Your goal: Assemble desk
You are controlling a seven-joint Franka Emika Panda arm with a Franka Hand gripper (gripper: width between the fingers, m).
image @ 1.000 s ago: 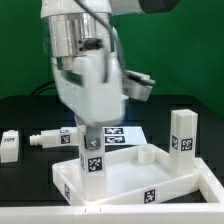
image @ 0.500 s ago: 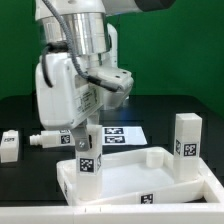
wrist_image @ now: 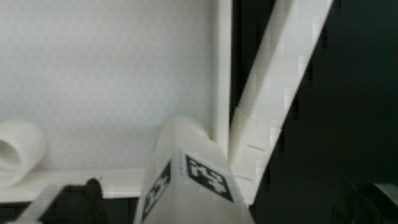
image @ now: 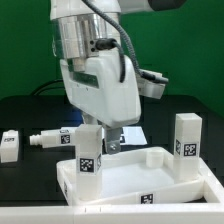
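Robot arm (image: 95,40) reaching downward, end effector (image: 113,138) pointing down, finger gap unclear

Exterior wide, wrist close over desk (wrist_image: 107,90)

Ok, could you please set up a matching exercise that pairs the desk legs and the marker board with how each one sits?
Things:
1. nearest leg
2. leg on the exterior view's right
3. leg on the exterior view's left
4. marker board

States:
A. flat, behind the desk top
B. upright, in a corner inside the desk top
C. lying on its side
D. upright, outside the desk top

Pairs: 1-B, 2-D, 3-C, 4-A.
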